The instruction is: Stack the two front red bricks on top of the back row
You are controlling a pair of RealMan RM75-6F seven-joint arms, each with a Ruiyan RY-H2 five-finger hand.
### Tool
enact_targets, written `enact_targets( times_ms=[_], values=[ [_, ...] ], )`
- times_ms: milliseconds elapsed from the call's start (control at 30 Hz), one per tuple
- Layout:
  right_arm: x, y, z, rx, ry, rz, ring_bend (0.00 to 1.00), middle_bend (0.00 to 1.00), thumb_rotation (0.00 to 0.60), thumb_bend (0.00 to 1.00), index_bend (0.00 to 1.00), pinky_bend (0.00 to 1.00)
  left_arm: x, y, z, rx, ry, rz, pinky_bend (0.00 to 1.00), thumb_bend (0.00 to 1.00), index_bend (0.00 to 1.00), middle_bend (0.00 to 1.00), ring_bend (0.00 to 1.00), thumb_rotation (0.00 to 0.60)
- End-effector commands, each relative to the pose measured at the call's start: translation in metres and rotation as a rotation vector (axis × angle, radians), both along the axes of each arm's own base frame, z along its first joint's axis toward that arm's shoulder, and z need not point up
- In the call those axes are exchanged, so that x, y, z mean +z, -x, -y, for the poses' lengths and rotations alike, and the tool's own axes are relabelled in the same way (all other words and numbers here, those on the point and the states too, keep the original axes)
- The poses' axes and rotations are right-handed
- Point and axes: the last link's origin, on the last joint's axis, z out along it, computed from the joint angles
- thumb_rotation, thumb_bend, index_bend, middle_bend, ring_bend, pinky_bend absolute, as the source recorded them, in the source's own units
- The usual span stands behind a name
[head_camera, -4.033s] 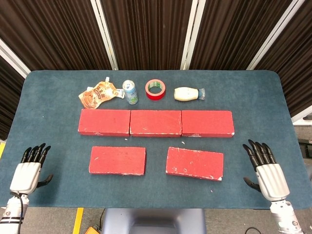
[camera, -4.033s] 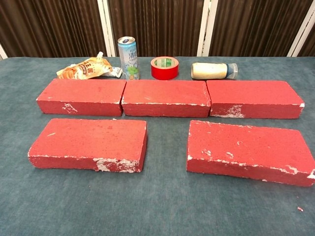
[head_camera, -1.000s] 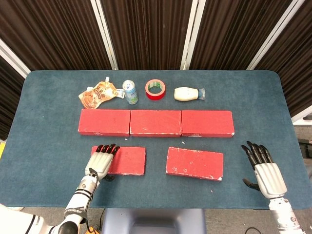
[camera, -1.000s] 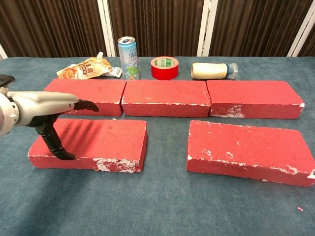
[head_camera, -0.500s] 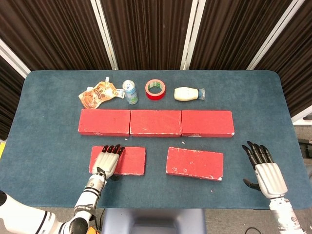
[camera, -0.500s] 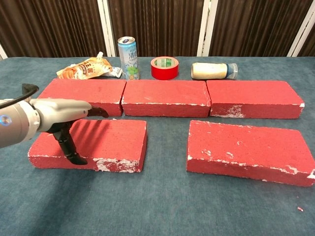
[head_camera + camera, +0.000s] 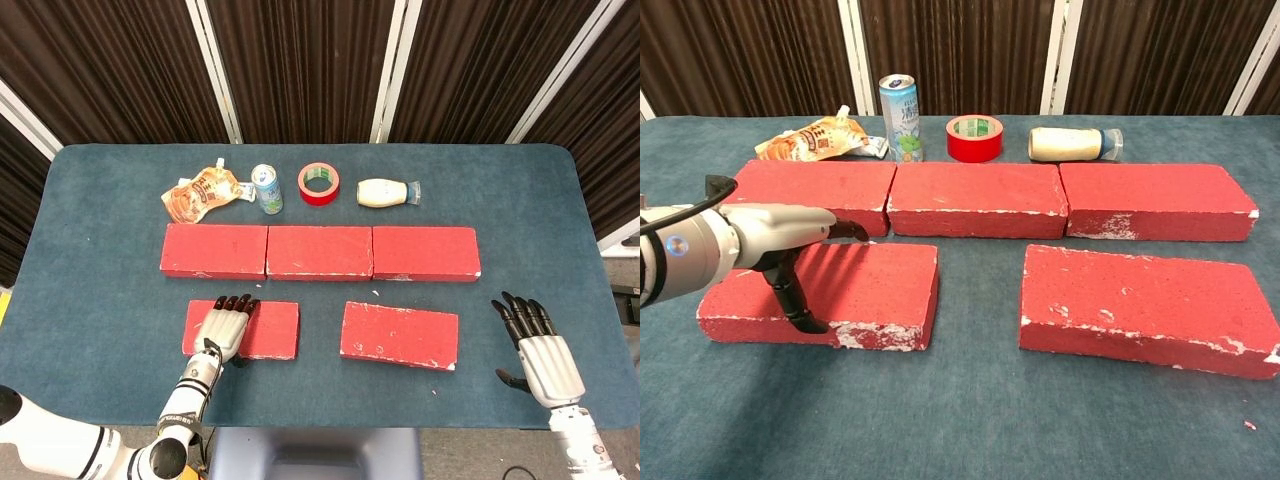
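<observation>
Left hand over the front left brick, right hand idle.

Head view: the left hand (image 7: 224, 325) lies flat over the front left brick (image 7: 262, 329), fingers stretched toward the back row (image 7: 320, 252); whether it grips cannot be told here. The front right brick (image 7: 400, 335) sits a clear gap to the right of the front left brick. The right hand (image 7: 540, 355) rests well right of that brick, fingers apart, holding nothing. Behind the back row lie a pouch (image 7: 203, 192), a can (image 7: 266, 189), a tape roll (image 7: 319, 183) and a bottle (image 7: 386, 192); their print is too small to read.
Chest view: the left hand (image 7: 775, 240) hovers over the front left brick (image 7: 865, 290), thumb down at the brick's near face, fingers straight above its top, not closed on it.
</observation>
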Motion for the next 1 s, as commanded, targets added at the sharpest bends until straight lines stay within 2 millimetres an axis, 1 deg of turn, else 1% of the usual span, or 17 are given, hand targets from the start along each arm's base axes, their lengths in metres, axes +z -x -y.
enact_targets(
  times_ms=[33, 467, 767, 1000],
  values=[
    [0.000, 0.000, 0.000, 0.001, 0.000, 0.000, 0.00, 0.10, 0.600, 0.00, 0.05, 0.00, 0.000, 0.001, -0.002, 0.000, 0.002, -0.003, 0.01, 0.19, 0.00, 0.00, 0.00, 0.600],
    [-0.002, 0.000, 0.000, -0.004, -0.007, -0.005, 0.00, 0.10, 0.600, 0.00, 0.05, 0.00, -0.003, 0.007, -0.005, 0.016, 0.008, -0.015, 0.02, 0.19, 0.00, 0.00, 0.00, 0.600],
    [-0.003, 0.000, 0.000, -0.006, -0.012, -0.008, 0.00, 0.10, 0.600, 0.00, 0.05, 0.00, -0.006, 0.004, -0.006, 0.009, 0.020, -0.011, 0.02, 0.19, 0.00, 0.00, 0.00, 0.600],
    [-0.004, 0.000, 0.000, -0.008, -0.017, -0.009, 0.00, 0.10, 0.600, 0.00, 0.05, 0.00, -0.010, 0.008, -0.008, 0.016, 0.029, -0.030, 0.02, 0.19, 0.00, 0.00, 0.00, 0.600]
  ],
)
